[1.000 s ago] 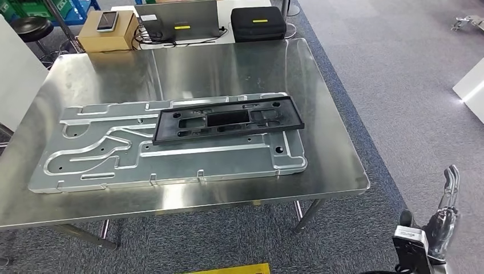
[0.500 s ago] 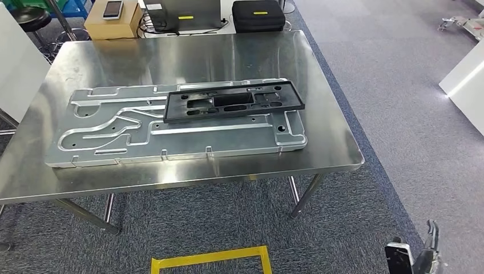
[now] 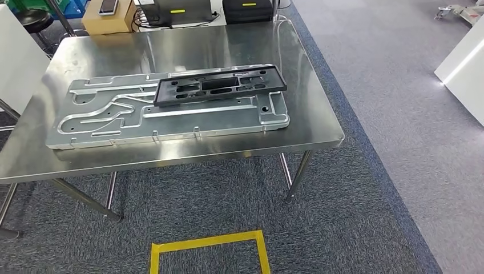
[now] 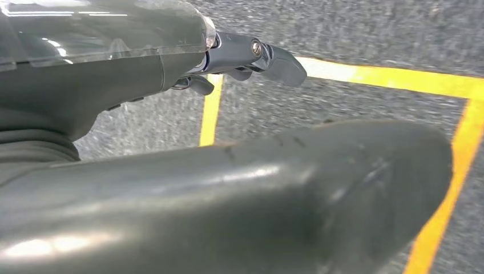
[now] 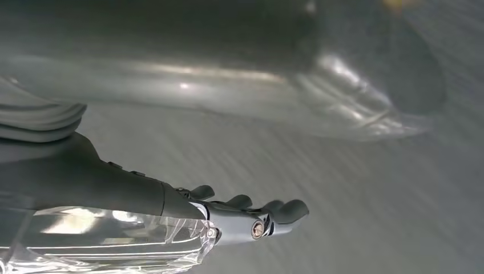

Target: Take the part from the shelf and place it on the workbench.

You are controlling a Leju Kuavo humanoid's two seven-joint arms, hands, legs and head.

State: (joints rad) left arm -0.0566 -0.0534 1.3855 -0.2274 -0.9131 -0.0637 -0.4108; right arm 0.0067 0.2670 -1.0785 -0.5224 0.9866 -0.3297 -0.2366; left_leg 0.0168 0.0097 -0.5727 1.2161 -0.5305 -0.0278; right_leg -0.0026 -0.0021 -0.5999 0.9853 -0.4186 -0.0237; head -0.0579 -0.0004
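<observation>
The black plastic part [image 3: 220, 85], a long flat frame with several cut-outs, lies on a large stamped metal plate [image 3: 114, 123] on the steel workbench [image 3: 194, 45]. Nothing touches it. In the left wrist view my left hand [image 4: 245, 57] hangs over grey carpet with its fingers loosely stretched out and nothing in them. In the right wrist view my right hand [image 5: 251, 220] also hangs over carpet, fingers extended and apart, holding nothing.
A yellow tape square [image 3: 208, 248] marks the carpet in front of the workbench, and the tape [image 4: 394, 80] runs below my left hand. Behind the bench stand a cardboard box [image 3: 108, 17] and black cases [image 3: 246, 8]. A white panel [image 3: 17, 57] stands at the left.
The whole picture has shifted: the camera has drawn back, so the workbench sits farther off and the tape square has come into sight. My right hand has dropped out of the head view's lower right corner.
</observation>
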